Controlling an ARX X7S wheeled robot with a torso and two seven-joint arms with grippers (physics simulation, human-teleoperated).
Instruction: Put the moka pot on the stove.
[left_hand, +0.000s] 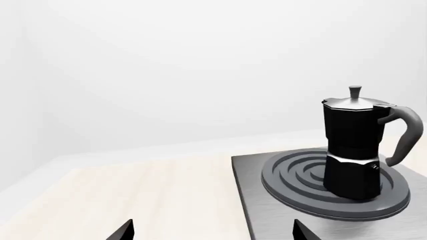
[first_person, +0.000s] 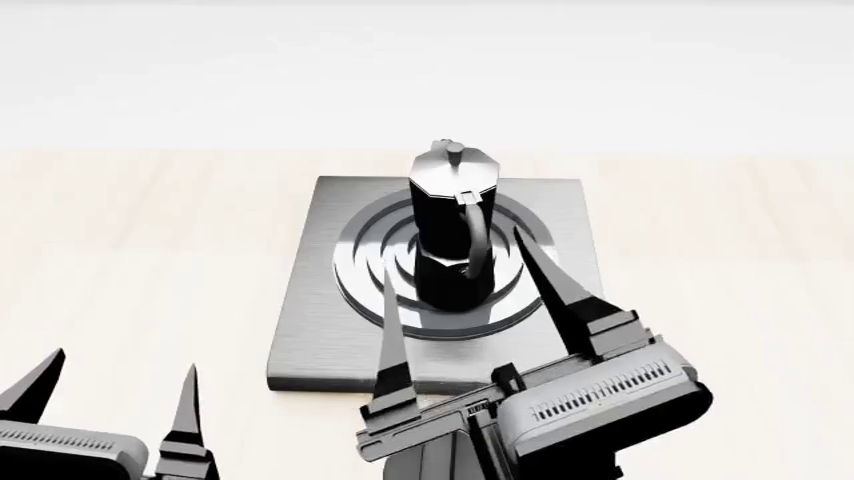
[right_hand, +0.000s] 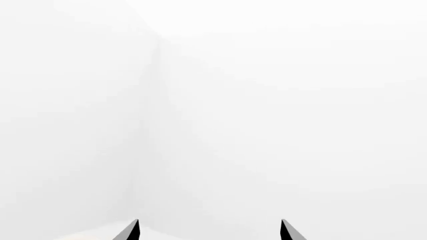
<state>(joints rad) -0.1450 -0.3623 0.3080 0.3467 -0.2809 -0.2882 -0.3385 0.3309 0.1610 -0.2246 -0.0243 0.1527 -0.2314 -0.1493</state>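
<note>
Right tool (first_person: 461, 285) doesn't hide moka pot (first_person: 453, 225).

Right gripper (right_hand: 209, 231) fingertips apart (blank white beyond)

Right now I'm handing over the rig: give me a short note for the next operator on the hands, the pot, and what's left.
Left hand: open, empty, low at the near left, off the stove.
Right hand: open, empty; in the head view its fingers sit either side of the pot and in front of it, apparently raised.
Pot: upright on the stove, on the rings.
Done: pot placed and released.
Left: back the right hand away without knocking the pot.
</note>
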